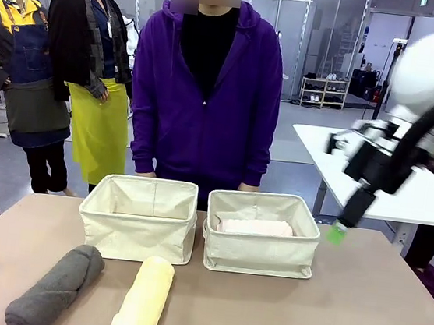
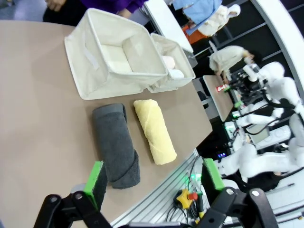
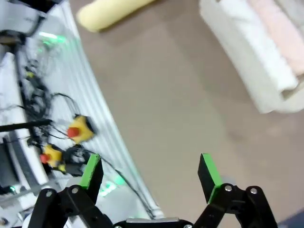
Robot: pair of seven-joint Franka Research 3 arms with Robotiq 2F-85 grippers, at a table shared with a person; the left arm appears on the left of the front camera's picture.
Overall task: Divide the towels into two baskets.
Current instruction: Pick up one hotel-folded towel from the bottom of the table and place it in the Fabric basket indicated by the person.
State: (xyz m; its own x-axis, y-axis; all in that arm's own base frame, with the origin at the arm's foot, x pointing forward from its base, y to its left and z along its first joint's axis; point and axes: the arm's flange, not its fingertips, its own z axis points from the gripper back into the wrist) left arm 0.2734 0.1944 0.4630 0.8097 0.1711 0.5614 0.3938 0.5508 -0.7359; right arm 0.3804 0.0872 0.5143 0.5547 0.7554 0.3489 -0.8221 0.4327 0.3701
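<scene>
Two cream baskets stand side by side at the far middle of the table. The left basket point(image 1: 136, 228) point(image 2: 90, 52) looks empty. The right basket point(image 1: 259, 254) point(image 2: 183, 71) point(image 3: 273, 102) holds a pale pink towel point(image 1: 257, 227) point(image 3: 280, 28) and a white towel point(image 2: 175, 73) point(image 3: 256, 42). Near the front edge, a dark grey towel point(image 1: 55, 285) point(image 2: 116, 145) and a pale yellow towel point(image 1: 142, 299) point(image 2: 154, 130) point(image 3: 111, 12) lie side by side. My right gripper point(image 1: 340, 230) point(image 3: 149, 173) hangs open and holds nothing, just right of the right basket. My left gripper point(image 2: 153, 178) is open above the table's front edge, short of the grey towel.
A person in a purple hoodie point(image 1: 205, 91) stands close behind the baskets at the far edge. Cables and emergency-stop buttons point(image 2: 187, 197) point(image 3: 78, 130) lie below the table's front edge. Bare tabletop point(image 1: 325, 316) lies to the right of the yellow towel.
</scene>
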